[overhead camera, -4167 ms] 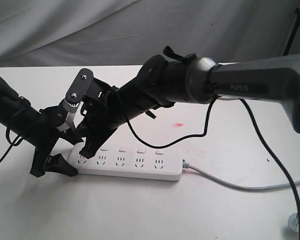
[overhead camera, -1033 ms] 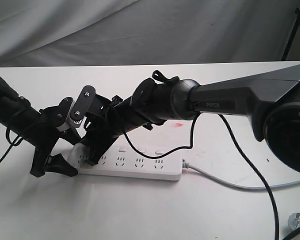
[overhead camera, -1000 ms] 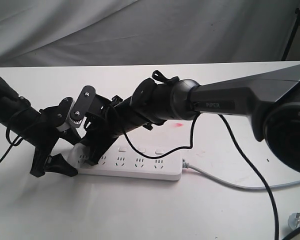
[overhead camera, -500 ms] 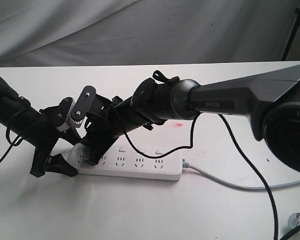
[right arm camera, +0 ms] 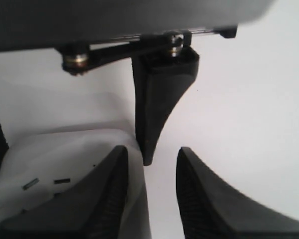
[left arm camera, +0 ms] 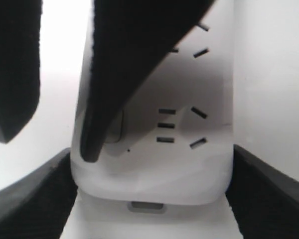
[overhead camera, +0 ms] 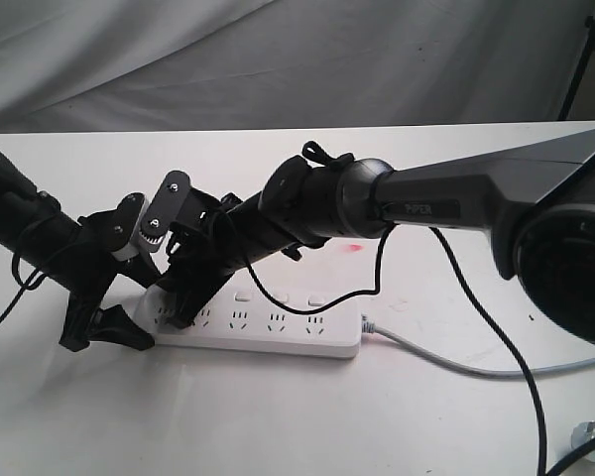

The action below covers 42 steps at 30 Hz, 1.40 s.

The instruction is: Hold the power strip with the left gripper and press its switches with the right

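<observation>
The power strip (overhead camera: pixel 268 332) is smooth white plastic with a soft sheen — its cord (overhead camera: pixel 426 354) a grey, rubbery-looking sleeve. My left gripper (left arm camera: pixel 149 199) has matt black plastic fingers (left arm camera: pixel 30 199); my right gripper (right arm camera: pixel 159 199) shows finely ribbed black pads (right arm camera: pixel 204 209) and a dull grey metal plate (overhead camera: pixel 164 203). The table (overhead camera: pixel 278 426) is matt white, the backdrop (overhead camera: pixel 278 59) creased grey cloth.

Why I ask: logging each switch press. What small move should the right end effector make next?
Probably press the right end effector straight down a touch: its finger covers the end switch, and the left end effector holds the power strip.
</observation>
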Motion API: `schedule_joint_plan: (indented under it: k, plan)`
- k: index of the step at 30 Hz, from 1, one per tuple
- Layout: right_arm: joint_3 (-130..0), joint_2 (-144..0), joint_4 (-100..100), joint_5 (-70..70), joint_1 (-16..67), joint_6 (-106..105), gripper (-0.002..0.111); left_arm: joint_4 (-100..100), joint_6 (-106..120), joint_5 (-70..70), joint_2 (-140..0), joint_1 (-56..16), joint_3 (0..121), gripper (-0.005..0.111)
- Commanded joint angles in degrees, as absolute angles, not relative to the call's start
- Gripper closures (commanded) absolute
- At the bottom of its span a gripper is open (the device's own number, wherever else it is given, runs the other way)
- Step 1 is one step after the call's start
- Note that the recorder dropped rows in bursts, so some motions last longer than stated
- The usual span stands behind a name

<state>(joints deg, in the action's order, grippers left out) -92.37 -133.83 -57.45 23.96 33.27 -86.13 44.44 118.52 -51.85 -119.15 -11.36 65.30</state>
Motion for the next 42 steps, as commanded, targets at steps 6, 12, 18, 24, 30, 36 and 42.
schedule_joint_plan:
  k: [6, 12, 18, 24, 30, 36, 42]
  plan:
    - [-91.13, -130.79, -54.61, 26.69, 33.19, -86.55, 0.076, 44.94, 119.07, -52.63, -119.22, -11.63, 65.60, 0.038]
    - [-91.13, -128.30, -54.42, 28.03, 32.79, -86.55, 0.076, 44.94, 118.85, -52.63, -119.22, -11.63, 65.60, 0.038]
    - [-91.13, -127.93, -53.45, 31.82, 31.26, -84.51, 0.076, 44.94, 118.85, -52.63, -119.22, -11.63, 65.60, 0.038]
    - [-86.12, -124.38, -53.10, 29.83, 29.47, -84.07, 0.076, 44.94, 119.08, -52.63, -119.22, -11.63, 65.60, 0.038]
    - [-84.03, -123.60, -52.83, 28.20, 29.13, -84.55, 0.076, 44.94, 119.08, -52.63, -119.22, -11.63, 65.60, 0.038]
    - [-84.03, -124.34, -53.58, 27.03, 29.23, -84.68, 0.076, 44.94, 118.91, -52.63, -119.22, -11.63, 65.60, 0.038]
    - [-84.03, -125.76, -54.85, 25.56, 29.91, -85.51, 0.076, 44.94, 118.91, -52.63, -119.22, -11.63, 65.60, 0.038]
